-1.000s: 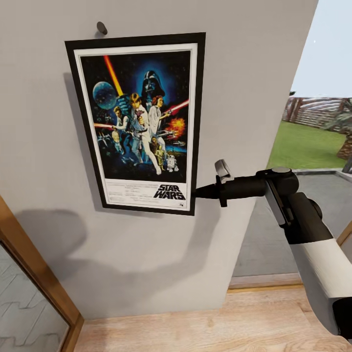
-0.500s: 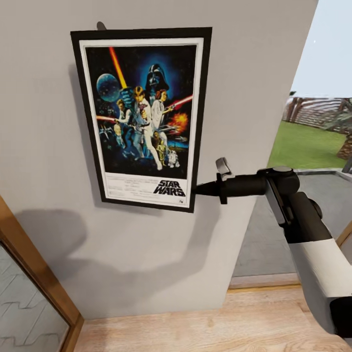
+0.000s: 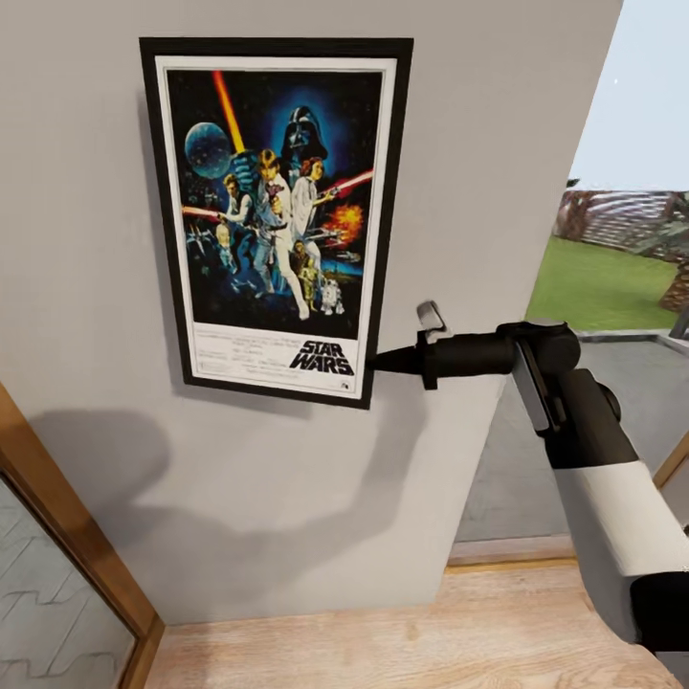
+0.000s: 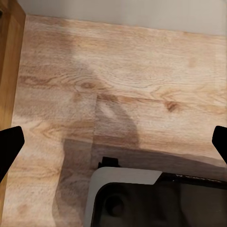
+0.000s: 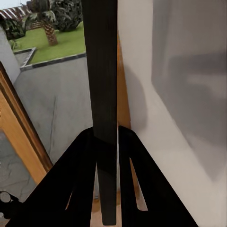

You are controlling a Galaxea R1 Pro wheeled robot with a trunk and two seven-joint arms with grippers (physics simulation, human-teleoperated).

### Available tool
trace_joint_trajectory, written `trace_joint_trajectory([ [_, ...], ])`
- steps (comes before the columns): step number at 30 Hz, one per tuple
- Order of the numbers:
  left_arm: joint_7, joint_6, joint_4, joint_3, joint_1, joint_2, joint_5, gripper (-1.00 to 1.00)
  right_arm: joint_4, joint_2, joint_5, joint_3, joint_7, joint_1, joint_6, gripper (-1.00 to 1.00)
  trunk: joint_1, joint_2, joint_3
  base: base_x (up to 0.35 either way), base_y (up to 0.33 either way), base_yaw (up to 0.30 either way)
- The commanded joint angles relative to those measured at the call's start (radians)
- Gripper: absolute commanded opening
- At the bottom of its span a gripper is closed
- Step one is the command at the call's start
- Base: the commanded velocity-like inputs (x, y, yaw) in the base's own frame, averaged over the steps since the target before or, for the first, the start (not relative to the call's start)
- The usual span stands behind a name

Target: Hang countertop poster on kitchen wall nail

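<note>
Your poster (image 3: 277, 215) covers the stretch of pale grey wall (image 3: 478, 144) behind it, so no nail head can be made out there. Its top edge sits just below the upper limit of the head view. In the right wrist view the poster (image 5: 105, 94) shows only as a thin dark edge seen side-on, running up between the two black fingers, with the wall (image 5: 189, 94) just beside it; whether the frame touches the wall you cannot tell from here.

Your right gripper (image 3: 378, 361) reaches in from the side and pinches the poster's lower right edge, its fingers pressed onto the frame. Your left gripper (image 4: 113, 142) hangs over the wooden floor (image 4: 123, 80) with its black fingertips (image 4: 9, 142) set wide apart at the two sides of its wrist view, nothing between them.

The poster is held upright and slightly tilted in front of the wall: black frame, thin white border, dark blue artwork with a helmeted figure, a planet, red and orange beams, and the "STAR WARS" logo near the bottom.
</note>
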State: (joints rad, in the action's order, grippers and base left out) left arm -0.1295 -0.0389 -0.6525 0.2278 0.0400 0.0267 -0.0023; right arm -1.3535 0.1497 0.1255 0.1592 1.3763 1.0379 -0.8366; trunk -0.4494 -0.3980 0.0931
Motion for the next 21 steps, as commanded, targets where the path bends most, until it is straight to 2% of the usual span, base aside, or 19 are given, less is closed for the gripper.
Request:
trace_joint_trajectory([
  [1, -0.007, -0.001, -0.001, 0.004, 0.000, -0.001, 0.000, 1.00, 0.000, -0.003, 0.006, 0.002, -0.005, 0.003, -0.011, -1.00, -0.001, -0.002, 0.002, 0.000, 0.000, 0.000],
  [11, -0.007, -0.001, -0.001, 0.004, 0.000, -0.001, 0.001, 1.00, -0.009, -0.031, 0.005, 0.002, -0.045, 0.027, -0.082, -1.00, -0.001, -0.002, 0.002, 0.000, 0.000, 0.000],
  [21, -0.007, -0.001, -0.001, 0.004, 0.000, -0.001, 0.001, 1.00, -0.009, -0.057, 0.002, 0.003, -0.056, 0.055, -0.090, -1.00, -0.001, -0.002, 0.002, 0.000, 0.000, 0.000],
])
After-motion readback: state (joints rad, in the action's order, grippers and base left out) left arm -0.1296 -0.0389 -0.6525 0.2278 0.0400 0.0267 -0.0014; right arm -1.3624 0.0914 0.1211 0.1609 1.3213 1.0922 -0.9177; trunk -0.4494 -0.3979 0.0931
